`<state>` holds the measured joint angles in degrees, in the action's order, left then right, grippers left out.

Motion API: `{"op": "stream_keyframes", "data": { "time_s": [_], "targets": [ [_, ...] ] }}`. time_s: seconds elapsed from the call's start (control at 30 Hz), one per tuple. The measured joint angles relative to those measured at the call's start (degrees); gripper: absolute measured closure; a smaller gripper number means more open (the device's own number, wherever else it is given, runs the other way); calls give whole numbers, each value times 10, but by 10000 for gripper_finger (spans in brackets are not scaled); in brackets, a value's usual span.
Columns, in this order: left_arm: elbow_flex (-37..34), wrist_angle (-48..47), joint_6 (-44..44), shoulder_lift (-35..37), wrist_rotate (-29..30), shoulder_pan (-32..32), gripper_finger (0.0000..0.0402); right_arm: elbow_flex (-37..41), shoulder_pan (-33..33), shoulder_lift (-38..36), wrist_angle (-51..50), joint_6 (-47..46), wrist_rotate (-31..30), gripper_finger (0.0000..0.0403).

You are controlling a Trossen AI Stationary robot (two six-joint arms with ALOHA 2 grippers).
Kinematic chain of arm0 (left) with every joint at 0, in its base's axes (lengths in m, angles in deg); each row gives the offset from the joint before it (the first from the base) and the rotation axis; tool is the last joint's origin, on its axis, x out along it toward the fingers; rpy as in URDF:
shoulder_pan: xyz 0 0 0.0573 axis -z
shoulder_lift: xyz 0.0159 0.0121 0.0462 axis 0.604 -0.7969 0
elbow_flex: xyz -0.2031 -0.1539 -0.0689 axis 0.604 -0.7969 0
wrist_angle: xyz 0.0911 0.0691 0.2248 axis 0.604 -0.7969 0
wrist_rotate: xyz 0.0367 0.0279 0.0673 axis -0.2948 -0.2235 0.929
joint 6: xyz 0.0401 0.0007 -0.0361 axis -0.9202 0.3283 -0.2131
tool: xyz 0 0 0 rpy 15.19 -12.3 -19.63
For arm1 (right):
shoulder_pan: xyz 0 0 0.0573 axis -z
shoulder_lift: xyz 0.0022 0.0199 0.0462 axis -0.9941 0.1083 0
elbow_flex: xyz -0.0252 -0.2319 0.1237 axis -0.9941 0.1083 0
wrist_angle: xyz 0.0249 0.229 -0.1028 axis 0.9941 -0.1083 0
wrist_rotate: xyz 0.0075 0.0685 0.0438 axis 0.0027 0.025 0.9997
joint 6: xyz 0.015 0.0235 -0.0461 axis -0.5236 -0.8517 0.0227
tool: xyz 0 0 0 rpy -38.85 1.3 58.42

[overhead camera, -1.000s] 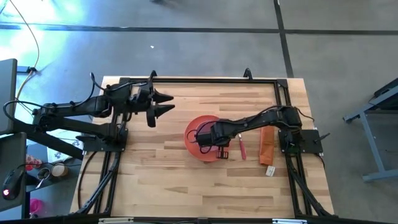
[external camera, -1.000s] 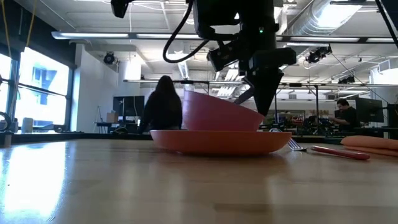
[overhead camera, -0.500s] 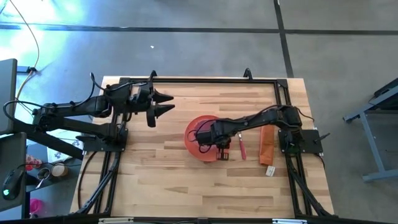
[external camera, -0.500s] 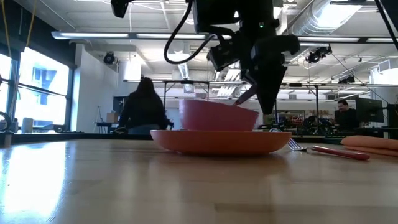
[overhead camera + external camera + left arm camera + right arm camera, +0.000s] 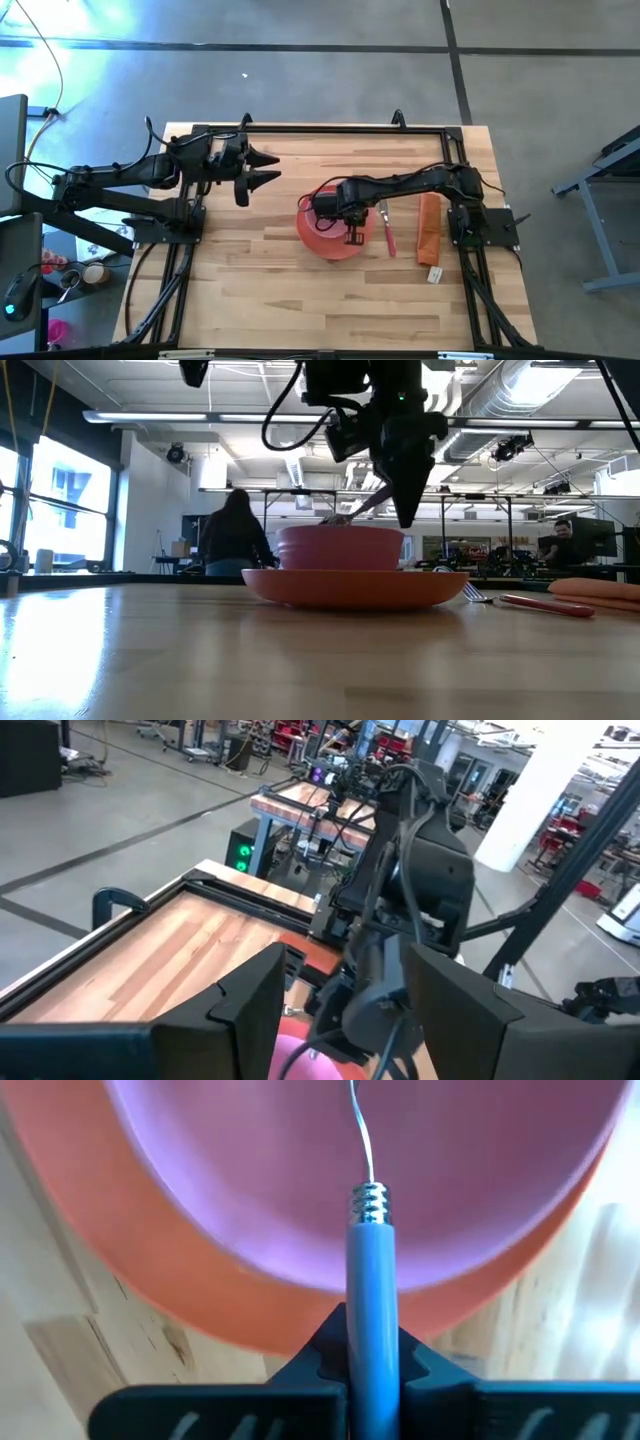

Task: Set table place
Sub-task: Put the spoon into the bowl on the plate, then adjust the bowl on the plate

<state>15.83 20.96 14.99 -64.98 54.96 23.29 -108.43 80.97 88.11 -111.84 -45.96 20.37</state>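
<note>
The round orange plate [image 5: 312, 240] lies on the wooden table [image 5: 250, 290]. The pink bowl [image 5: 340, 547] stands level on the plate [image 5: 355, 586]. My right gripper [image 5: 354, 234] hangs over the plate, shut on the lilac-handled spoon [image 5: 369, 1270], whose metal neck [image 5: 364, 1140] reaches over the bowl [image 5: 420, 1170]. The pink-handled fork [image 5: 386, 230] lies flat on the table right of the plate. My left gripper [image 5: 272, 166] is open and empty, held above the table's far left part; it also shows in the left wrist view [image 5: 345, 982]. My right gripper pinches the spoon's lilac handle [image 5: 369, 1330] between its two fingers, behind the ribbed collar. The fingers point down from above [image 5: 405, 510]. The spoon sticks out forward between them, lifted, and its metal end [image 5: 348, 516] slants down toward the bowl's rim.
A folded orange cloth strip [image 5: 429, 229] lies right of the fork, with a small tag [image 5: 435, 273] near its near end. Black rails [image 5: 320, 128] frame the table. A person [image 5: 232, 530] shows in the room beyond. Bare wood lies left of and nearer than the plate.
My right gripper has moved a little toward the table's far edge and left over the plate, keeping hold of the spoon. The pink bowl, tilted with one rim raised a second ago, has settled level on the plate.
</note>
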Motion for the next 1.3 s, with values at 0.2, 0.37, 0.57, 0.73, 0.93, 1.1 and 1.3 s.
{"op": "stream_keyframes", "data": {
  "time_s": [0.2,0.37,0.57,0.73,0.93,1.1,1.3],
  "targets": [
    [0,1,-1,0,-12,0,206,0,11,0,-24,17,6,399],
    [0,1,-2,0,-27,0,206,0,27,0,-19,13,13,366],
    [0,0,-2,0,-27,0,206,0,36,0,-4,13,1,328],
    [0,0,-7,0,-27,0,206,0,34,0,-6,6,1,320],
    [0,0,-9,0,-25,0,206,0,21,0,-43,-14,1,320],
    [0,0,-9,0,-25,0,206,0,15,0,-74,-34,11,320],
    [0,0,-9,0,-25,0,206,0,10,0,-108,-62,24,320]
  ]
}}
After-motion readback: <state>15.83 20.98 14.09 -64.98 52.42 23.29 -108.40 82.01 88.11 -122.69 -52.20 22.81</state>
